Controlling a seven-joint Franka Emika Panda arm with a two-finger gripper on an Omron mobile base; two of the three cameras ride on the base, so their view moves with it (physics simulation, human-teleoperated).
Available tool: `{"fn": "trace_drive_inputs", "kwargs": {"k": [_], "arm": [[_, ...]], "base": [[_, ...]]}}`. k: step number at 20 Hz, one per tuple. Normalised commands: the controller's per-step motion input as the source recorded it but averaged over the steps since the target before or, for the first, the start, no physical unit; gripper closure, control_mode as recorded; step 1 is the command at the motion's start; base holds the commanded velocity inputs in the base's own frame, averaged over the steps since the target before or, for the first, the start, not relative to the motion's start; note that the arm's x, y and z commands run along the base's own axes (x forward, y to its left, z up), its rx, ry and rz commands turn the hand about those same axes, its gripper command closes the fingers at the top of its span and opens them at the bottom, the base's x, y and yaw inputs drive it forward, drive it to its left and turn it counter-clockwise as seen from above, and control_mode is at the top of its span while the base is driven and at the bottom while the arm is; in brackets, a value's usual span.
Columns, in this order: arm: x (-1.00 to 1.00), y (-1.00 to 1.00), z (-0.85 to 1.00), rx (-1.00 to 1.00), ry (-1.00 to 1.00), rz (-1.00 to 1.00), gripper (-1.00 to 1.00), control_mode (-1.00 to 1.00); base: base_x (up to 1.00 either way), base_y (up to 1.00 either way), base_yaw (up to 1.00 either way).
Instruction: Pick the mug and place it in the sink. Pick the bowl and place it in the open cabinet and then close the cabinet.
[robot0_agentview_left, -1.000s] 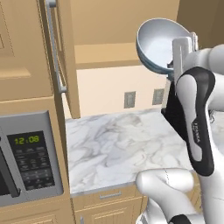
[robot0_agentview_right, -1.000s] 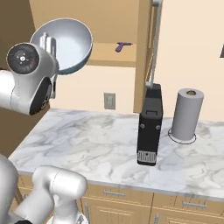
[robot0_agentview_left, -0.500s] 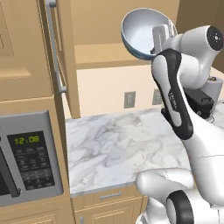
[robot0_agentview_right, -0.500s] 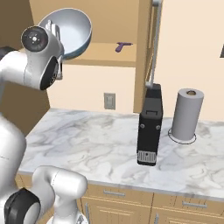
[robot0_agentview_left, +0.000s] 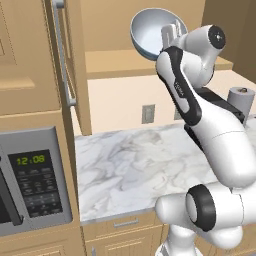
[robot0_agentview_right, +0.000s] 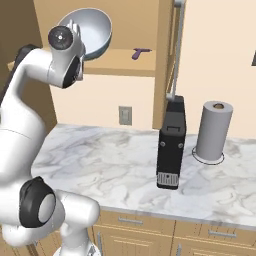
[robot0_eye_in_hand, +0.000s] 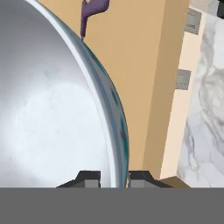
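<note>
The bowl (robot0_agentview_left: 149, 31), wide and white inside, hangs tipped on its side in front of the open cabinet's shelf (robot0_agentview_left: 115, 62). My gripper (robot0_agentview_left: 168, 33) is shut on its rim. From the right, the bowl (robot0_agentview_right: 91, 31) sits in front of the left part of the shelf (robot0_agentview_right: 125, 67), with the gripper (robot0_agentview_right: 71, 29) at its left edge. In the hand view the bowl (robot0_eye_in_hand: 52, 109) fills the left side, and its blue-patterned rim runs down between my fingertips (robot0_eye_in_hand: 90, 177). The mug and the sink are out of view.
The cabinet door (robot0_agentview_left: 75, 65) stands open with its bar handle (robot0_agentview_left: 62, 55) facing out. A purple object (robot0_agentview_right: 139, 52) lies on the shelf. On the marble counter (robot0_agentview_right: 100, 160) stand a black appliance (robot0_agentview_right: 171, 142) and a paper-towel roll (robot0_agentview_right: 214, 131). A microwave (robot0_agentview_left: 30, 180) sits at left.
The arm has raised the bowl and carried it closer to the cabinet opening, folding its elbow nearer the wall. The grip on the rim is unchanged.
</note>
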Motion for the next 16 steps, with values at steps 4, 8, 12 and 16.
{"fn": "trace_drive_inputs", "kwargs": {"k": [4,8,12,16], "arm": [[0.77,0.00,0.00,0.00,0.00,0.00,1.00,-1.00],[0.54,0.00,-0.02,0.00,0.00,0.00,1.00,-1.00],[0.59,0.00,-0.03,0.00,0.01,0.00,1.00,-1.00],[0.48,0.00,-0.06,0.00,0.03,0.00,1.00,-1.00]], "base": [[0.00,0.00,0.00],[0.00,0.00,0.00],[0.00,0.00,0.00],[0.00,0.00,0.00]]}}
